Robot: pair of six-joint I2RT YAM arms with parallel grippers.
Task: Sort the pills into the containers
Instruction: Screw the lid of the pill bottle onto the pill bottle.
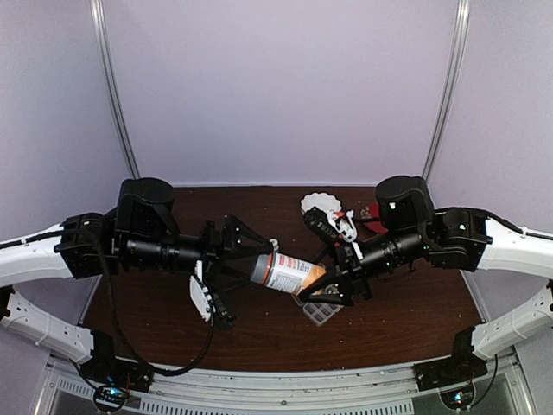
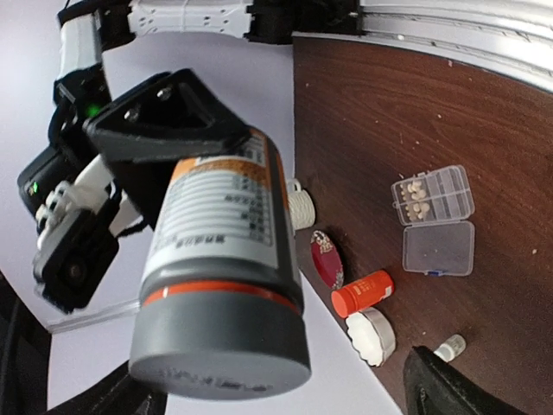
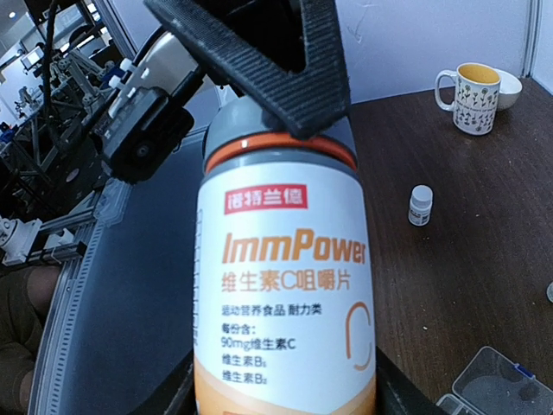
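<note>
- Grey-capped bottle (image 1: pixel 285 271), white-labelled with orange bands, is lying sideways in the air above the brown table (image 1: pixel 259 337), its cap pointing toward the left arm.
- Right gripper (image 1: pixel 327 281) is clamping the bottle by its lower body, one black finger pressing on each side.
- Left gripper (image 1: pixel 257 251) is sitting at the cap end with its fingers spread. In the left wrist view they are standing wide of the cap on both sides, gripping nothing.
- Pills (image 2: pixel 416 201), tiny and pale, are lying clustered in the cells (image 2: pixel 449 192) at one end of the clear pill box (image 2: pixel 469 201). The other cells are looking bare.
- Pill box is resting flat on the table under the bottle, its hinged lid (image 2: pixel 439 249) lying open beside it.
- Orange bottle (image 2: pixel 363 294) is standing upright near the table's far edge, just beside a white fluted bowl (image 2: pixel 373 335) and a red bowl (image 2: pixel 327 259).
- Small white vial (image 2: pixel 449 347) is standing apart from the box.
- Patterned mug (image 3: pixel 471 97) is sitting at the table's far corner in the right wrist view.
</note>
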